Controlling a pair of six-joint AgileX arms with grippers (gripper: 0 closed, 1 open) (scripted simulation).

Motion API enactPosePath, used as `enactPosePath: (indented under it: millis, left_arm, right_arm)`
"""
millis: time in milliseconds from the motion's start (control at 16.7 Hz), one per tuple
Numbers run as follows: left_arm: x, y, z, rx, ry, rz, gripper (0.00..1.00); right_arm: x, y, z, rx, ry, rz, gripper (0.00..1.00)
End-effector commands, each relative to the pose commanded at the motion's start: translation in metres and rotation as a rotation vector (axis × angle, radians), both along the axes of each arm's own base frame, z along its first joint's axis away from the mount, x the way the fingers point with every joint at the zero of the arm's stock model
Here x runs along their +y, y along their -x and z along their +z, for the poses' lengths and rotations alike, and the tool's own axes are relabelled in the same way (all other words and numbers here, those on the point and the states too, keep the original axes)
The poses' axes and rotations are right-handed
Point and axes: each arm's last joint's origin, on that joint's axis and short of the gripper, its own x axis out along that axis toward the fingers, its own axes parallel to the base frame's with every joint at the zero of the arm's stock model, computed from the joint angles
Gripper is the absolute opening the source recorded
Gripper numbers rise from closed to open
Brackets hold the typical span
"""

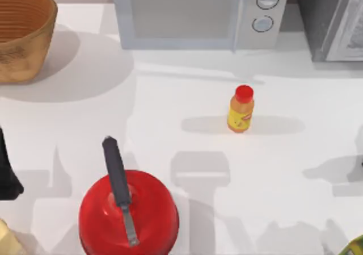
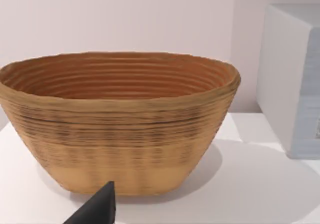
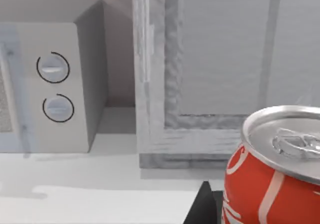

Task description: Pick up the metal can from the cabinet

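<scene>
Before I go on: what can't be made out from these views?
- Can: lower body cut by the right wrist view's edge; whether it is gripped, unclear.
- Right tool: one dark finger, mostly cut off.
- Left tool: one fingertip near the basket.
- Cabinet: inside hidden by its door.

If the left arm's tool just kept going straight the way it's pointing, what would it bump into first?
Most likely the woven basket, which stands squarely ahead of the left tool's fingertip in its wrist view, though depth is hard to judge.
</scene>
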Motion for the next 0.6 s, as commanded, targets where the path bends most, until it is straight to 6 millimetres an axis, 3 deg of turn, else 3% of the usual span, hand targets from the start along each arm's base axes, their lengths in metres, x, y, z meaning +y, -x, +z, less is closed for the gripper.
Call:
enactPosePath:
  millis: [180,600]
  left_arm:
    - [0.0,0.0,0.0,0.0,0.0,0.0,1.0]
    - [0.0,0.0,0.0,0.0,0.0,0.0,1.0]
  right_arm:
    - [-0.0014,-0.0002,-0.0103,-0.013,0.0,0.001,0.0]
    - [-0.0025,-0.0019,-0.0089,-0.004,0.0,0.01,0.0]
